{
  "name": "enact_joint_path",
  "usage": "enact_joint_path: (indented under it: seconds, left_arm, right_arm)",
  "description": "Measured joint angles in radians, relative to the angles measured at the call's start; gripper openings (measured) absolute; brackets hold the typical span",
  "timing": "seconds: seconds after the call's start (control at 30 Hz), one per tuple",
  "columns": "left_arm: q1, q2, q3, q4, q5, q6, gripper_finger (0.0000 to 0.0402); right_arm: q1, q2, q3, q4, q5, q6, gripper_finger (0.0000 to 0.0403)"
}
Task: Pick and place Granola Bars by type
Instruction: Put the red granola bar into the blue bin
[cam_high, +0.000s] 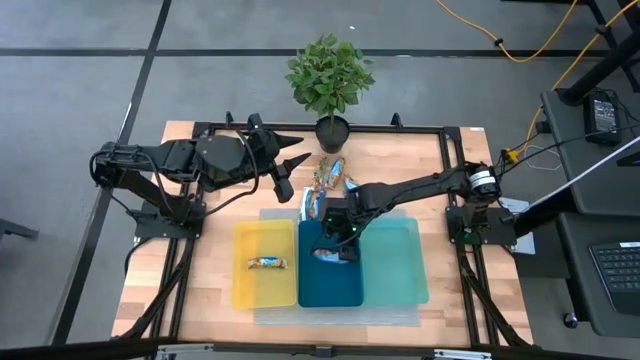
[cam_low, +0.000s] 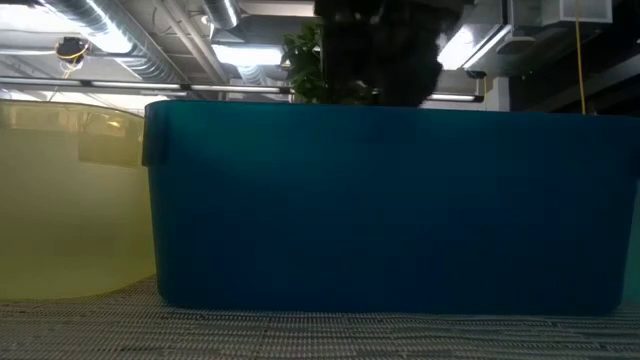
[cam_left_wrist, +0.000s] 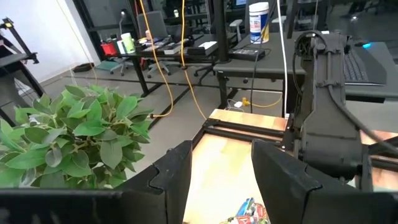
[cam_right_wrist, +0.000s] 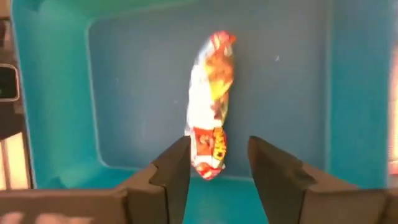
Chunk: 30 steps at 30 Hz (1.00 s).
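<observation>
The right gripper is held open and empty just above a red-and-silver granola bar lying in the dark blue tray. The left gripper, parted and empty, is raised near the plant

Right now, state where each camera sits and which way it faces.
High: overhead, straight down on both arms, plant and trays.
Low: table height, facing the dark blue tray; a dark arm above.
Left wrist: looks past the open left gripper over the plant towards the room.
Right wrist: looks down past the open right gripper at a granola bar.
Shared: high and right wrist show that bar.
</observation>
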Motion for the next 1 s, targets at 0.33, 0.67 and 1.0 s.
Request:
enact_joint_path:
  seconds: [0.33,0.67,1.0]
  left_arm:
    - [0.000,-0.003,0.000,-0.004,0.000,0.037,0.0159]
    - [0.000,-0.087,0.000,-0.009,-0.310,0.248,0.0159]
    - [0.057,-0.155,0.000,-0.108,-0.318,0.272,0.0159]
  right_arm:
    - [-0.041,-0.006,0.262,-0.229,0.238,-0.105,0.0163]
    - [-0.182,-0.011,0.358,-0.464,0.245,-0.079,0.0163]
    - [-0.314,-0.012,0.355,-0.485,0.326,-0.107,0.0163]
